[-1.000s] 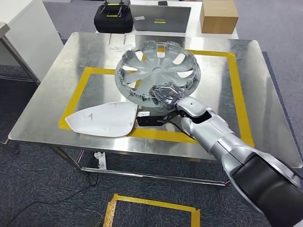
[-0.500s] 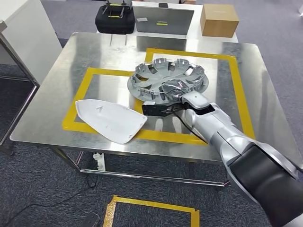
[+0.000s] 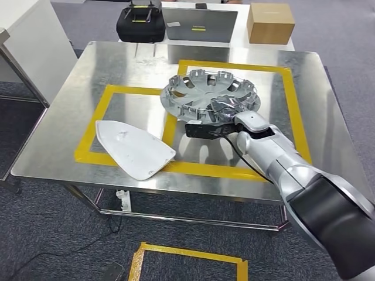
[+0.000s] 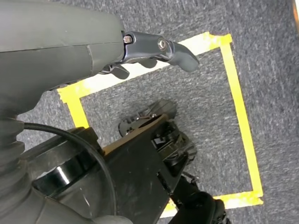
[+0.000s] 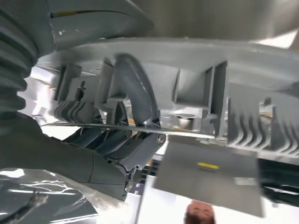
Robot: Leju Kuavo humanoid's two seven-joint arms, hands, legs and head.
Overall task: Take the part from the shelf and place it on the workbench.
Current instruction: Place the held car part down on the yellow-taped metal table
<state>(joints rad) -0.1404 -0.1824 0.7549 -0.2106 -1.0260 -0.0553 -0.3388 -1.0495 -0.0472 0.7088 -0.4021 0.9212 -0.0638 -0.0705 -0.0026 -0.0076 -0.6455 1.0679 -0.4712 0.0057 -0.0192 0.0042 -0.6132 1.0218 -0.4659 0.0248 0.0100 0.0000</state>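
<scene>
The right robot hand has its fingers curled around the near rim of the round silver plastic wheel cover, holding it tipped just above the shiny metal surface, inside the yellow tape box. A white curved plastic shell lies at eight o'clock from it. The left robot hand hangs over the grey carpet floor, fingers loose, holding nothing.

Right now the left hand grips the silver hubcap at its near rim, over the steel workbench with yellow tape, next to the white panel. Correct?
Not quite: the right hand grips the hubcap, as the head view shows. The rest holds: near rim, taped workbench, white panel alongside.
</scene>
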